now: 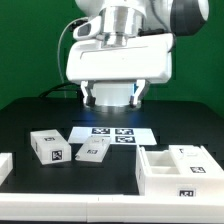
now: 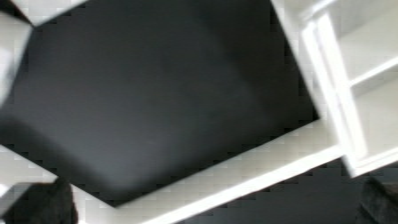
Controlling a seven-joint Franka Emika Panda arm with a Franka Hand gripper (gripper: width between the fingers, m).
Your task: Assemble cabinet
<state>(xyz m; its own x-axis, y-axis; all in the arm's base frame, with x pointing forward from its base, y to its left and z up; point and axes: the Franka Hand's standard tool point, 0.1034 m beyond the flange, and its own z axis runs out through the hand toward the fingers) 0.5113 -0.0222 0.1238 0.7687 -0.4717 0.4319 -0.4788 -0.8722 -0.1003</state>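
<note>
The cabinet [image 1: 180,170] is a large white boxy body with inner dividers and a tag on its front. It sits on the black table at the exterior view's lower right. My gripper [image 1: 111,97] hangs above the near middle of the table, in front of the marker board [image 1: 112,133], well apart from the cabinet. Its jaws stand apart with nothing between them. The wrist view is blurred: it shows black table surface and white edges that I cannot identify. The dark fingers [image 2: 39,205] show only at the corners of that view.
Two small white tagged blocks [image 1: 50,147] [image 1: 93,150] lie at the exterior view's left of the marker board. Another white piece [image 1: 4,165] shows at the left edge. A green wall stands behind the table.
</note>
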